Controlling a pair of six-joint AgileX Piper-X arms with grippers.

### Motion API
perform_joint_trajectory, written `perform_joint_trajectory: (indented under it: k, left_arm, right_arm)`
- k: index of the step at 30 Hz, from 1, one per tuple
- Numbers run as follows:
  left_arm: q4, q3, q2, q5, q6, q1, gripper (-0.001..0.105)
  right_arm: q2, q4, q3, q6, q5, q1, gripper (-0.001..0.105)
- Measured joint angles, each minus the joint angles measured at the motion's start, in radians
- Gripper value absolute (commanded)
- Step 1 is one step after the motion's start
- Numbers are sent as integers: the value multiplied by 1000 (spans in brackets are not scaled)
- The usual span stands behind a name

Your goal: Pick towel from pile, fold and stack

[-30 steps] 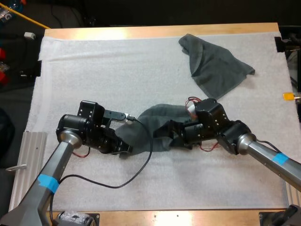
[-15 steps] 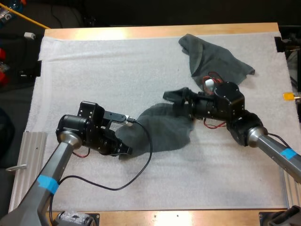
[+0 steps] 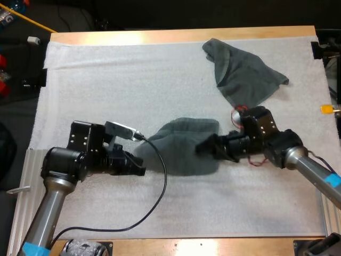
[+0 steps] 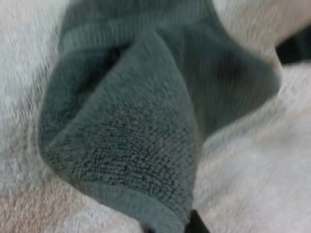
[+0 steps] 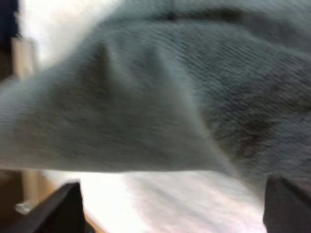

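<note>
Above the mat (image 3: 106, 80) covering the table (image 3: 160, 36), a towel (image 3: 184, 152) hangs at centre frame from the left gripper (image 3: 140, 168), at its left edge, with the right gripper (image 3: 202, 149) at its right side. A second towel (image 3: 242, 74) lies at upper right, well apart.

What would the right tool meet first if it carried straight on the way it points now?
The middle towel: the right tool points across the mat at it, open, right at the towel's edge. Its height over the cloth is unclear, so it might skim the top rather than push in.
</note>
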Motion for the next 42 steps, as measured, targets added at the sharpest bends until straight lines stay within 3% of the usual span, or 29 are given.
perform_joint_trajectory:
  k: [7,12,16,18,28,30,35,42]
  left_arm:
    - [-26,-84,0,0,-11,0,0]
    - [-41,-84,13,0,-11,0,0]
    - [-41,-84,32,0,-11,0,0]
    - [-41,-84,35,-2,-11,0,0]
    - [-69,-19,92,-74,6,0,0]
    - [-69,-16,103,-76,6,0,0]
    - [-84,-11,103,-76,15,0,0]
    - [-125,52,103,-76,28,0,0]
  right_arm:
    - [-52,236,0,-174,34,28,74]
    - [-52,226,21,-189,177,128,66]
    - [-47,129,72,-85,256,178,44]
    - [-32,63,99,-20,269,179,40]
    - [89,-214,144,217,262,179,39]
    - [99,-255,144,231,255,179,36]
    - [79,-375,140,282,204,179,2]
    - [41,-411,78,281,287,179,0]
